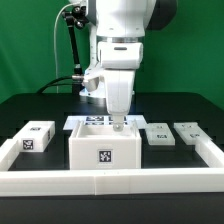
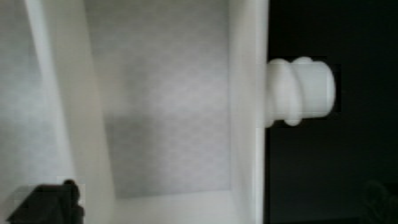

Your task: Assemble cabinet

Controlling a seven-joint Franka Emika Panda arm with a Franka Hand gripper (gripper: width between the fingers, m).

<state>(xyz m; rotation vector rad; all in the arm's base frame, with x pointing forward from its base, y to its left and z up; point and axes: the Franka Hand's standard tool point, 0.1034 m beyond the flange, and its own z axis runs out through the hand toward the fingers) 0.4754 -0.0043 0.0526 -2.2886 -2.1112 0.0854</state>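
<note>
- Where the exterior view takes in the whole table, the first entry is the cabinet (image 1: 104, 150). It is a white open-topped box with one tag on its front face. It stands mid-table, close against the front frame rail (image 1: 110, 182), and whether the two touch cannot be told. It was probably set there so the rail braces it while parts go on.
- Gripper (image 1: 118, 123): points straight down over the cabinet's rear rim, toward the exterior view's right. The fingers are spread apart with nothing in them.
- Marker board (image 1: 92, 121): lies flat just behind the cabinet, partly hidden by the arm.
- Tagged block (image 1: 36, 138): sits on the exterior view's left, apart from the cabinet.
- Flat panels (image 1: 157, 135): two lie side by side on the exterior view's right, not touching. They seem laid out singly so each can be lifted without disturbing the other.
- Wrist view, cabinet interior: the pale inner face fills most of the picture. One thin wall is seen edge-on, with the black table (image 2: 347, 160) beyond it.
- Round stub (image 2: 302, 92): white and ribbed, it projects from the outer face of that wall.
- Finger (image 2: 50, 205): a dark tip on the wall's inner side. Its partner is hard to tell from the dark table. With the jaws this wide and the wall untouched, the pose looks like a line-up to straddle the wall.
</note>
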